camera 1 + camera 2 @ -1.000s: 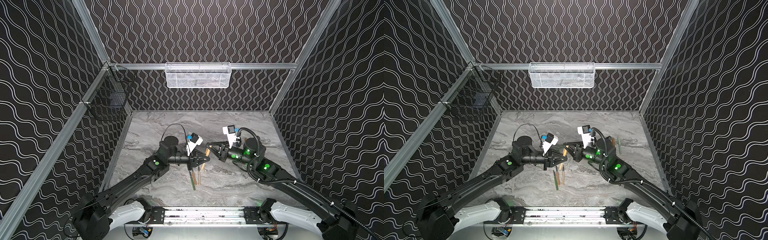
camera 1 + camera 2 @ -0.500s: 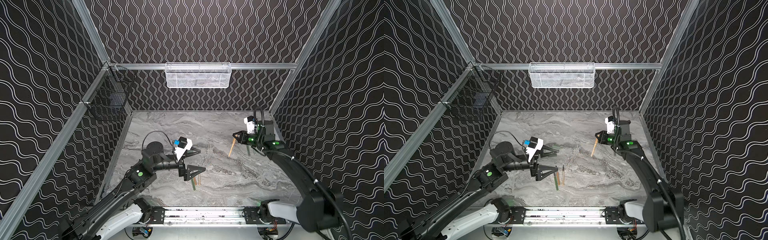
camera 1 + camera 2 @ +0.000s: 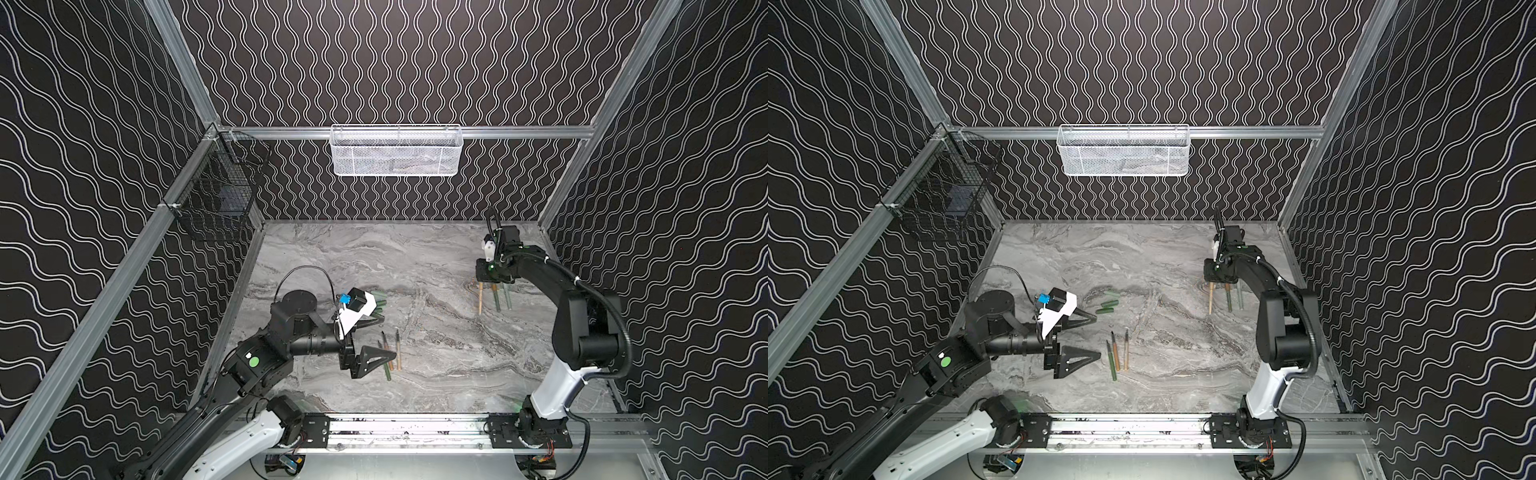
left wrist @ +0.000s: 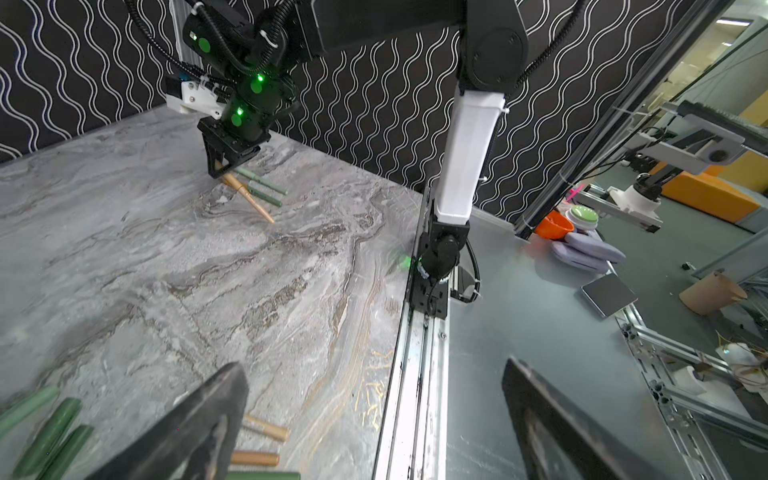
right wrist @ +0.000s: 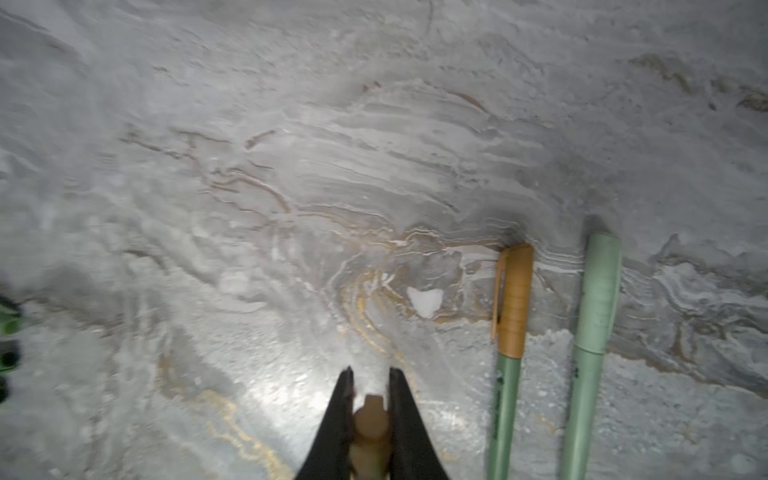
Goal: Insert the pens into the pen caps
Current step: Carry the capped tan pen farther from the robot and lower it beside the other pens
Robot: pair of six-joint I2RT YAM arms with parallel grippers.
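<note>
Set-down step: my right end effector [image 5: 370, 376] clamped on tan pen [image 5: 370, 424], just beside two capped pens [image 5: 592, 332] on desk [image 5: 249, 166]. Left end effector [image 3: 1094, 336] spread wide near bare pens [image 3: 1116, 353] and green caps [image 3: 1108, 305]. Next: release, then pair a bare pen with a cap.

**Site type:** robotics lab, enclosed test cell.

**Evidence:**
- Walls [image 3: 395, 62] w/ black wave-print panels on alu. frame [image 3: 291, 133].
- Marble-look tabletop [image 3: 436, 257].
- L robot arm [image 3: 266, 365] & R robot arm [image 3: 582, 324], both mounted on front rail [image 3: 407, 430].
- White mesh basket [image 3: 397, 151] & black wire basket [image 3: 216, 199], both hung on the frame.
- Left wrist view, beyond the cell: steel bench [image 4: 540, 332], green push-button [image 4: 584, 215], and what looks like another arm [image 4: 638, 195].
</note>
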